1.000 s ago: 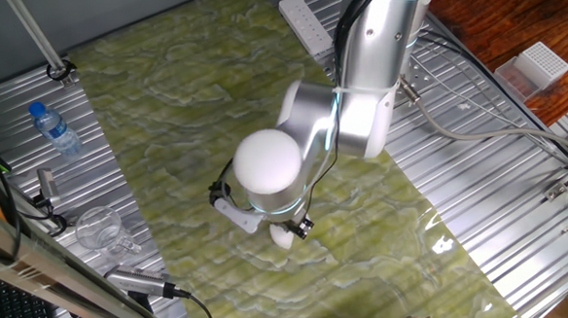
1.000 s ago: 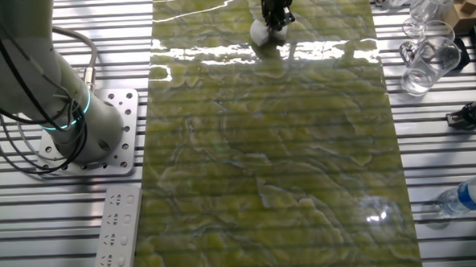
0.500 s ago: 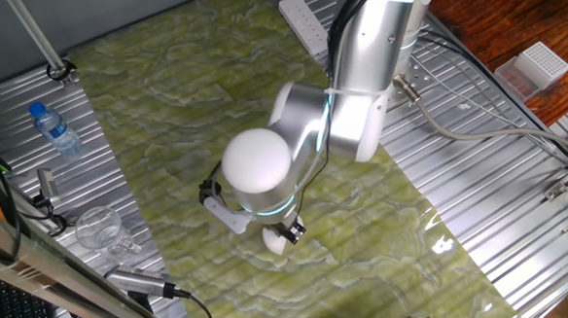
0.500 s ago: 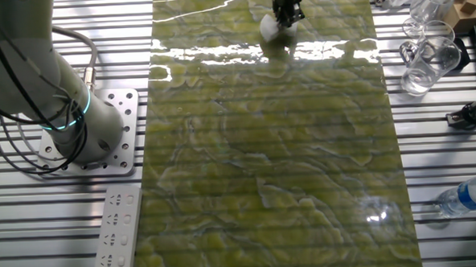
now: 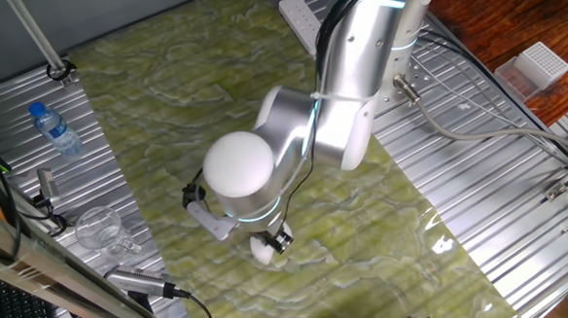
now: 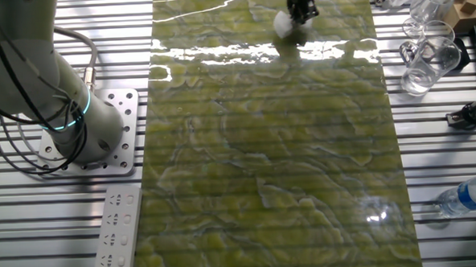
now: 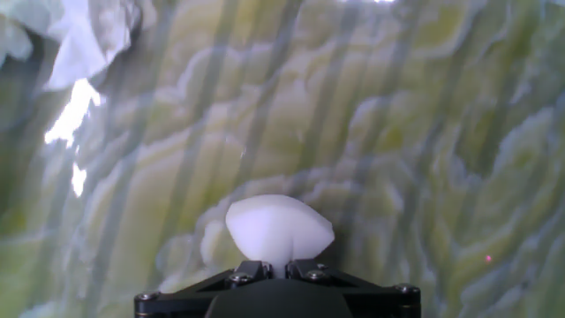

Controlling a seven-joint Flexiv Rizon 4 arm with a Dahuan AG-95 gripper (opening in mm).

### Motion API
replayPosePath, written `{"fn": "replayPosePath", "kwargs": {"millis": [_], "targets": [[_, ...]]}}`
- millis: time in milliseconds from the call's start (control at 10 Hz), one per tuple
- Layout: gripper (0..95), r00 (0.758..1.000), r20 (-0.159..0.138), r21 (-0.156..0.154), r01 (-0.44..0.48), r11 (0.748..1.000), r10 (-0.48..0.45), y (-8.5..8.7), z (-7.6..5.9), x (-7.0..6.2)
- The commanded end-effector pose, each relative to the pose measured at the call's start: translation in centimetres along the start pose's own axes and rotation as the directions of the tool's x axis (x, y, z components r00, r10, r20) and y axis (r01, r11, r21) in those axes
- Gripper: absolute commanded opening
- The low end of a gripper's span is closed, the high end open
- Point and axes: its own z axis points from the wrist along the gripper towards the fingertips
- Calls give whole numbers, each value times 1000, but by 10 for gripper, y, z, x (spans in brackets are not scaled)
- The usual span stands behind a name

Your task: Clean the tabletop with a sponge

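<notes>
Your arm (image 5: 357, 67) reaches out from its base and bends down at the wrist (image 5: 238, 174). The tool (image 5: 269, 243) points straight down, its jaws pinched together on the sponge (image 7: 278, 230) low over the worktop.

Robot lab bench, not a home. Table is ribbed grey metal panels (image 6: 56, 206) with a glossy yellow-green sheet (image 6: 271, 164) laid over them. Arm base (image 6: 77, 132) bolted to a plate at 9 o'clock in the other fixed view, loose cables (image 5: 477, 120) running off it. Power strip (image 6: 118, 235) at 7 o'clock. Clutter at the edges: water bottle (image 5: 53, 127), glass mugs (image 6: 428, 57), keyboard (image 5: 15, 314), metal pole (image 5: 39, 40).
</notes>
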Motion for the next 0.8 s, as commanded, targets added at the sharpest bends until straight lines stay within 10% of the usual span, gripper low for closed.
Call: {"fn": "replayPosePath", "kwargs": {"millis": [100, 800], "targets": [[0, 1000, 11, 3, -3, 1000, 3, -2, 1, -12], [0, 997, 15, 0, 73, 997, -73, 2, 7, -38]]}}
